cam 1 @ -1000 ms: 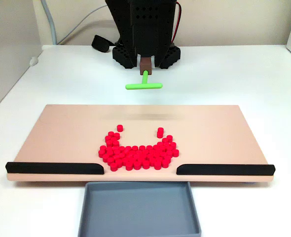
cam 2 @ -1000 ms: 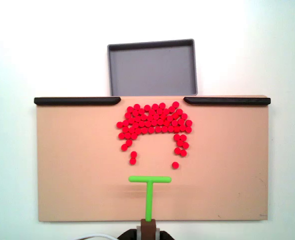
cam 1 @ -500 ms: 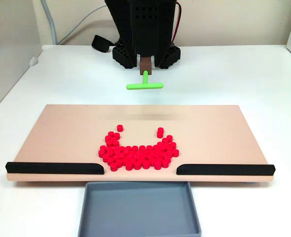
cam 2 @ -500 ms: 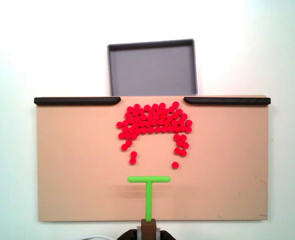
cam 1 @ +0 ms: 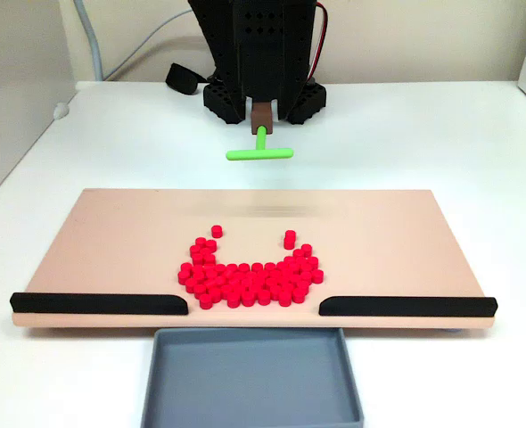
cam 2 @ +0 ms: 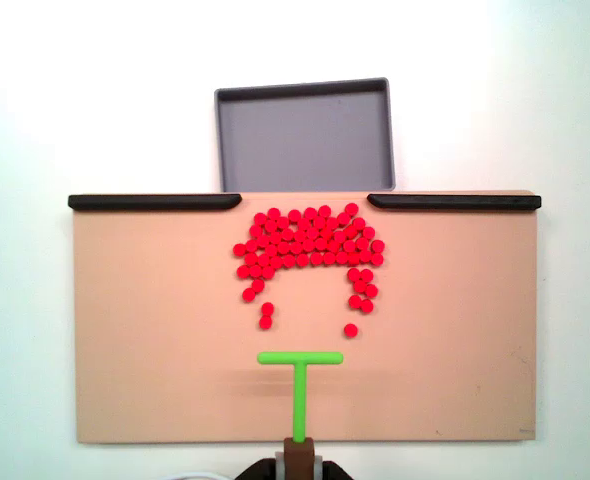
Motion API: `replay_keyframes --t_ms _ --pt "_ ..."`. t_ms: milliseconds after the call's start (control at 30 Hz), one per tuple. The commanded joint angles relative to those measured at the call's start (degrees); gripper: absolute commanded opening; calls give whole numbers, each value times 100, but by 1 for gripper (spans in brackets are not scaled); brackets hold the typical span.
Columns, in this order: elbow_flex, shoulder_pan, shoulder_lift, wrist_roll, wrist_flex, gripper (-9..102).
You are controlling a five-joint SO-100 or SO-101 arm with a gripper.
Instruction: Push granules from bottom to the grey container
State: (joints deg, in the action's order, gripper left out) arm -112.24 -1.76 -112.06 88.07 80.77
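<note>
The jaws [cam 2: 297, 452] are clamped on a brown holder that carries the green T-shaped stick [cam 2: 299, 383]; in a fixed view from above the holder sits at the board's near edge, with the stem reaching forward and the crossbar lying square across the middle of the beige board [cam 2: 155, 330]. In a fixed view from the front the stick [cam 1: 259, 151] hangs clear above the board, casting a faint blurred shadow on its far part. Over the last second very little has changed: the crossbar has wavered slightly sideways and back, and it stays lifted behind the red granules [cam 2: 310, 250], not touching any. The granules have not shifted at all. They lie in a broad cluster close against the board's edge by the grey tray [cam 2: 303, 135], filling the gap between the two black strips [cam 2: 155, 201], with two thin tails trailing back and one stray pellet lying just ahead of the crossbar's right end. The tray sits on the white bench [cam 2: 35, 120], touching the board at that gap, and looks empty. My judgement is that the arm is between strokes: no granule is in the tray yet, and the next move calls for lowering the bar behind the strays and sweeping everything forward through the gap.
</note>
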Motion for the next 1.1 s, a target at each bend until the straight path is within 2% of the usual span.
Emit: replay_keyframes --t_ms 0,1067 --pt "70 -9 -149 18 -26 0" --pt "26 62 -158 -79 -26 0"
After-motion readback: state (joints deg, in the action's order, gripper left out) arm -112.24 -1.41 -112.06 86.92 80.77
